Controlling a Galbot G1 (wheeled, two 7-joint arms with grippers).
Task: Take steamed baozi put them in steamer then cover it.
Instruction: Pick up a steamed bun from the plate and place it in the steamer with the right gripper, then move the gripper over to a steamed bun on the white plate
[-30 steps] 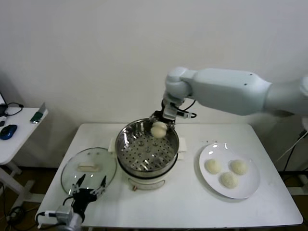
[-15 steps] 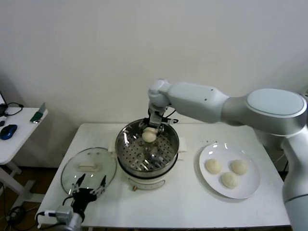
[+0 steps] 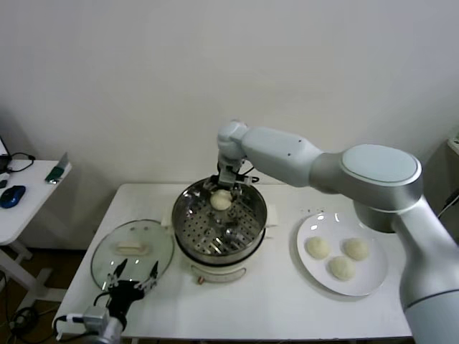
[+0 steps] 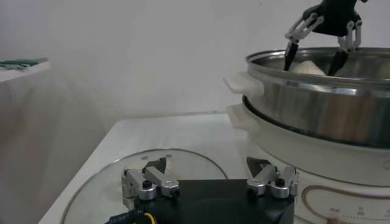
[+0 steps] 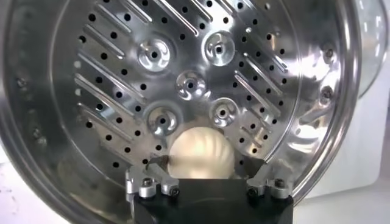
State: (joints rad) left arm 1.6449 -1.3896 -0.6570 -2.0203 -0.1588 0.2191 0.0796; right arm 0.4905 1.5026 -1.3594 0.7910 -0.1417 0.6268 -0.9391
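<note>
The steamer (image 3: 188, 228) stands mid-table, its perforated tray (image 5: 183, 61) bare except for one baozi (image 3: 221, 201) resting at the far side. My right gripper (image 3: 224, 188) hangs just above that baozi (image 5: 200, 152), open, with a finger on either side and a gap to the dough. Three more baozi (image 3: 341, 267) lie on the white plate (image 3: 373, 283) at the right. The glass cover (image 3: 133, 247) lies flat on the table left of the steamer. My left gripper (image 3: 133, 276) waits open over the cover's near edge (image 4: 109, 176).
A small side table (image 3: 29, 208) with a blue mouse (image 3: 13, 195) stands off to the left. The white wall rises close behind the steamer. The right arm reaches across above the plate and the table's back edge.
The right gripper carried the baozi from the steamer's far right rim down onto the tray and opened its jaws. The left arm has not moved.
</note>
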